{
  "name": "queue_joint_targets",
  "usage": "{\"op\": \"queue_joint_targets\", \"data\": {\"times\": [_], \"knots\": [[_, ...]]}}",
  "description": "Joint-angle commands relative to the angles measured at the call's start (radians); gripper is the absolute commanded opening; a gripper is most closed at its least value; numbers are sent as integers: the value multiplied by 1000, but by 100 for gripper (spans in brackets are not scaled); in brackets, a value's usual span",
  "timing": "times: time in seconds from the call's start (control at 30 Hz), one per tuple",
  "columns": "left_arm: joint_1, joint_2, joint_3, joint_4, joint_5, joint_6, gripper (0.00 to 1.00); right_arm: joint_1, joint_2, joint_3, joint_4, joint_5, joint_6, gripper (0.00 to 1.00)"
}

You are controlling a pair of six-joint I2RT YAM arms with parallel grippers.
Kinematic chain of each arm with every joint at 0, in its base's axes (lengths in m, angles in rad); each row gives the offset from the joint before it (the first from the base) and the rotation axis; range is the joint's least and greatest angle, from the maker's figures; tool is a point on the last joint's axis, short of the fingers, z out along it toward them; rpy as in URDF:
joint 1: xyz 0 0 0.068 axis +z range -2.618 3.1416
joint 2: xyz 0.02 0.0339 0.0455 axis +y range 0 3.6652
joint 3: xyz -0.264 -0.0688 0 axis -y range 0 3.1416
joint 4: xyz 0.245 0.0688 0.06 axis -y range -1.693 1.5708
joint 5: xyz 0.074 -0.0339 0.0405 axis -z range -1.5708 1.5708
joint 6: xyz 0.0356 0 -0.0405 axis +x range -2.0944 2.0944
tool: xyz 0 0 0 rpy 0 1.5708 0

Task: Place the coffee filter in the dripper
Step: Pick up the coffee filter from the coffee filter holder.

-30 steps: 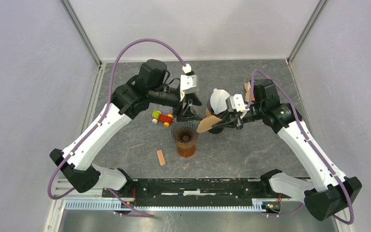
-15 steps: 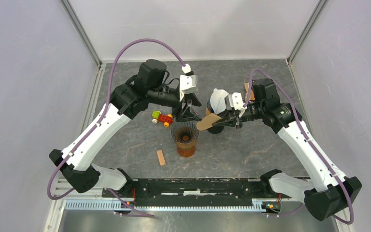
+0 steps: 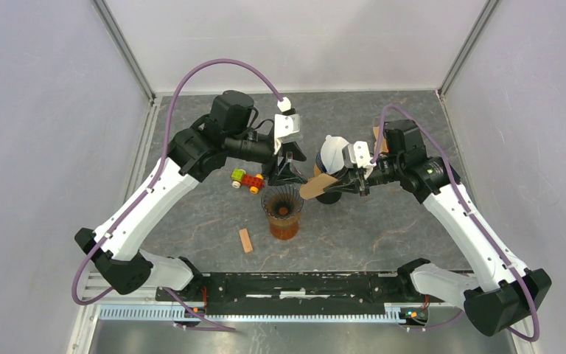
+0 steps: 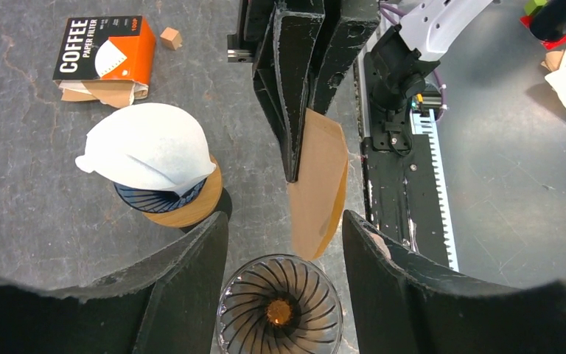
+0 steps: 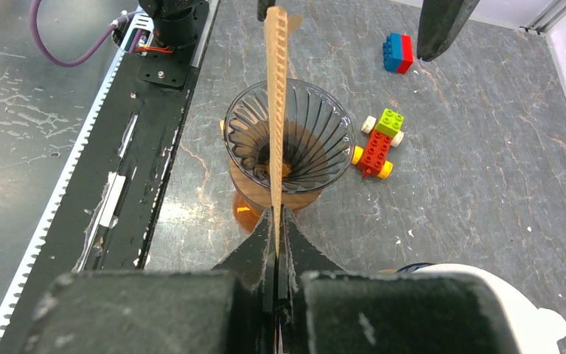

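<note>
1. Since a second ago the right gripper has carried the brown coffee filter slightly toward the far side. Over the last half-second almost nothing shifts.
2. Nearest the arm bases, a small wooden block lies flat on the table.
3. Beyond it stands the glass dripper, ribbed and empty, upright on an amber base.
4. The right gripper's fingers are pressed together on one edge of the filter. The filter is folded flat and held in the air, with its free end just above the dripper's right rim, not inside it.
5. The left gripper hangs just behind the dripper, its fingers well apart and holding nothing.
6. A brick-built toy car sits left of that gripper.
7. Farther back on the right, a white filter caps a second dripper. Behind that lies an orange filter box.
</note>
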Motion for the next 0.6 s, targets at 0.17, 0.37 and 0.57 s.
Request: {"op": "queue_joint_targets", "data": {"times": [0.17,0.37,0.57], "knots": [[-4,0,28,18,-23,43,65,4,-11,23,-4,-21,-23,0],[-5,3,24,27,2,34,64,5,-16,21,5,-13,-11,0],[-4,0,9,32,9,30,64,4,-12,23,19,-16,4,0]]}}
